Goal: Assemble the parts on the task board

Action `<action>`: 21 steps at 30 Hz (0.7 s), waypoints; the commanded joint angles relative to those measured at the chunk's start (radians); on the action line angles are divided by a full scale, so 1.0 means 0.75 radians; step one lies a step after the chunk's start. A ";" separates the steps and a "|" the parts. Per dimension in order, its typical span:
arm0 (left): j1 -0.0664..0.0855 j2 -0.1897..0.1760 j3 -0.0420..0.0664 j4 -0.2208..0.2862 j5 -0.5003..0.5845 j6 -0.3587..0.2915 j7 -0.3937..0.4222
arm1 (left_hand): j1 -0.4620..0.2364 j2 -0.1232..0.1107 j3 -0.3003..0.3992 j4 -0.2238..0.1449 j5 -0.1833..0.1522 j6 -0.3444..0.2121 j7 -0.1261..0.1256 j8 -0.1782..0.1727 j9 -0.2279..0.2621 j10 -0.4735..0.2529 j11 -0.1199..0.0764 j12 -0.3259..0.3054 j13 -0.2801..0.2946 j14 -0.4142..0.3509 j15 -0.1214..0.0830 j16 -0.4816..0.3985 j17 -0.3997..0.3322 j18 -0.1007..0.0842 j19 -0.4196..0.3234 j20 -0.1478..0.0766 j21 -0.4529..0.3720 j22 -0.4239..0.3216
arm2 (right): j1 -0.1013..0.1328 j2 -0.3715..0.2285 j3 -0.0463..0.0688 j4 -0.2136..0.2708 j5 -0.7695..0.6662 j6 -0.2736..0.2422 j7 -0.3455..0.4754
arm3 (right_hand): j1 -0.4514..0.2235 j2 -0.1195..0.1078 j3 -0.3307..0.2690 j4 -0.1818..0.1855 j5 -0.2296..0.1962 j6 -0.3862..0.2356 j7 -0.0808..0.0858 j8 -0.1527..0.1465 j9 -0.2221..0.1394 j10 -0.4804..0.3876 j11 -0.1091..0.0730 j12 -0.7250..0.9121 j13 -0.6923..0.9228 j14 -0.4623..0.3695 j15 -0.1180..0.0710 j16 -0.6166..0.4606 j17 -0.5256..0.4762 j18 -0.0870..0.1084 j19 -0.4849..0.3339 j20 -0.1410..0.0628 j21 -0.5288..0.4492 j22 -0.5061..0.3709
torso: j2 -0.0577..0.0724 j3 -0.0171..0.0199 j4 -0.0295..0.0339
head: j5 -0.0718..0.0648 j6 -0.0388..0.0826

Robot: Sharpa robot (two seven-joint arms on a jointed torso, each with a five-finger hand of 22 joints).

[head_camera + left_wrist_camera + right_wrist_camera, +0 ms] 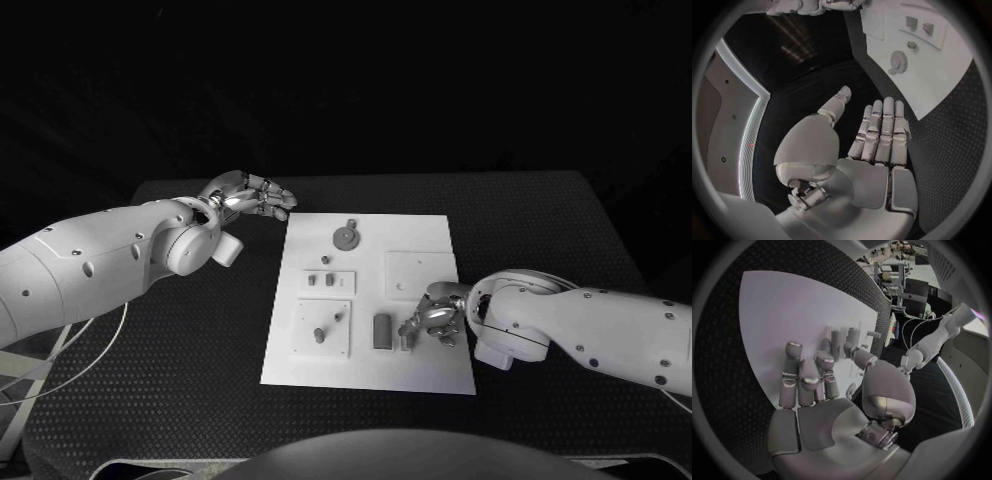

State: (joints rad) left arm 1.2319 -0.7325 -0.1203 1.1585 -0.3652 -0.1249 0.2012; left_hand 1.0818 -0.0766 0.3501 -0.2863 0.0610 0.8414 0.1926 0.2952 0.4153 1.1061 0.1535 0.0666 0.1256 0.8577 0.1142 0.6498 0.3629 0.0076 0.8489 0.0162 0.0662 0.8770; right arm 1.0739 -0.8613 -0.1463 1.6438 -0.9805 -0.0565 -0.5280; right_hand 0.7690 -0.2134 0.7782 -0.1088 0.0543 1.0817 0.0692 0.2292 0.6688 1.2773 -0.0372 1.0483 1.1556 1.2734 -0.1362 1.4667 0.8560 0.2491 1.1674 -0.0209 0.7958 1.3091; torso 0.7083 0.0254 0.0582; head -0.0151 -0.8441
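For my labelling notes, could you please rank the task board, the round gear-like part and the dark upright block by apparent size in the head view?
1. task board
2. round gear-like part and dark upright block: look alike in size, so unranked.

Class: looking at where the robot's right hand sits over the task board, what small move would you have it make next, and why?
Probably lower the right hand a little and close its fingers on the dark upright part beside it. The hand holds nothing, hovers over the task board, and the left hand is open off the board.
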 commanded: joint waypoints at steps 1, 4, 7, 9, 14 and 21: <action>0.001 0.001 0.001 0.004 0.005 0.019 0.006 | -0.016 -0.002 -0.010 -0.001 -0.005 -0.011 0.001 -0.006 -0.001 -0.008 0.002 0.004 -0.002 -0.002 0.008 -0.009 0.002 0.000 -0.003 0.006 0.005 -0.002 | -0.001 0.006 0.001 0.011 0.018 0.031 0.047 | 0.019 0.009 0.002 -0.005 -0.007 -0.003 0.006 -0.003 0.001 0.003 -0.001 -0.001 -0.001 0.000 -0.005 -0.008 -0.001 0.017 0.004 -0.002 -0.007 0.019 | 0.000 0.0002 0.0000 | 0.000 -0.002; 0.001 0.001 0.001 0.004 0.005 0.019 0.006 | -0.016 -0.002 -0.010 -0.001 -0.005 -0.012 0.001 -0.006 -0.002 -0.008 0.002 0.004 -0.002 -0.002 0.008 -0.009 0.002 0.000 -0.003 0.006 0.005 -0.002 | -0.001 0.004 0.001 0.013 0.018 0.035 0.047 | 0.025 0.024 -0.006 -0.016 -0.008 -0.004 0.006 -0.002 0.002 0.003 -0.001 -0.001 0.000 0.000 -0.005 -0.007 -0.001 0.017 0.002 -0.001 -0.007 0.020 | 0.000 0.0001 0.0000 | 0.000 -0.002; 0.001 0.001 0.001 0.003 0.005 0.019 0.006 | -0.016 -0.002 -0.010 -0.001 -0.005 -0.012 0.001 -0.006 -0.002 -0.008 0.002 0.004 -0.002 -0.002 0.008 -0.009 0.002 0.000 -0.003 0.006 0.005 -0.002 | -0.001 0.002 0.001 0.015 0.018 0.035 0.047 | 0.024 0.025 -0.008 -0.018 -0.008 -0.004 0.006 -0.002 0.003 0.002 -0.001 -0.001 0.000 0.000 -0.005 -0.007 -0.001 0.017 0.002 0.000 -0.007 0.020 | 0.000 0.0003 0.0004 | 0.000 -0.004; 0.001 0.000 0.001 0.003 0.005 0.020 0.004 | -0.016 -0.002 -0.010 -0.001 -0.005 -0.012 0.001 -0.006 -0.002 -0.008 0.002 0.004 -0.003 -0.002 0.008 -0.009 0.002 0.000 -0.003 0.006 0.005 -0.002 | -0.001 0.000 0.001 0.015 0.017 0.037 0.048 | 0.024 0.026 -0.010 -0.018 -0.008 -0.003 0.006 -0.002 0.003 0.002 -0.001 -0.001 0.000 0.000 -0.004 -0.007 0.000 0.017 0.002 0.000 -0.007 0.020 | 0.000 0.0003 0.0004 | 0.000 -0.004; 0.001 0.000 0.001 0.003 0.005 0.019 0.003 | -0.017 -0.002 -0.010 0.000 -0.005 -0.012 0.001 -0.006 -0.002 -0.008 0.002 0.004 -0.003 -0.002 0.009 -0.009 0.003 0.000 -0.003 0.006 0.005 -0.002 | -0.001 -0.002 0.001 0.010 0.011 0.045 0.046 | 0.060 0.139 -0.012 -0.074 -0.007 0.004 0.003 0.005 0.007 0.007 -0.003 0.004 0.002 0.001 -0.006 -0.003 0.001 0.017 -0.001 -0.003 -0.003 0.024 | 0.000 0.0009 -0.0002 | 0.001 -0.006; 0.001 0.001 0.001 0.004 0.005 0.020 0.002 | -0.018 -0.002 -0.011 0.000 -0.005 -0.012 0.001 -0.006 -0.002 -0.008 0.003 0.004 -0.003 -0.002 0.009 -0.010 0.003 0.000 -0.003 0.006 0.005 -0.002 | -0.001 -0.001 0.001 0.009 0.008 0.061 0.048 | 0.057 0.298 -0.032 -0.212 -0.008 0.014 0.001 0.011 0.010 0.008 -0.005 0.005 0.002 -0.002 -0.005 0.000 0.005 0.017 -0.013 0.006 0.001 0.024 | 0.000 0.0005 -0.0004 | 0.000 -0.006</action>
State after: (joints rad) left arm 1.2319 -0.7332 -0.1203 1.1585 -0.3653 -0.1237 0.1974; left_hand 1.0776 -0.0806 0.3501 -0.2863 0.0610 0.8414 0.1926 0.2952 0.4154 1.1061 0.1535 0.0666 0.1248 0.8577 0.1142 0.6459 0.3637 0.0075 0.8489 0.0162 0.0662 0.8771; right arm 1.0752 -0.8654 -0.1448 1.6464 -0.9786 -0.0368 -0.5150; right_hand 0.7981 -0.0105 0.7525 -0.2626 0.0492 1.0854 0.0698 0.2333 0.6758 1.2778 -0.0377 1.0483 1.1557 1.2739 -0.1350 1.4667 0.8591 0.2464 1.1631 -0.0140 0.7958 1.3091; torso 0.7082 0.0257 0.0579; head -0.0146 -0.8482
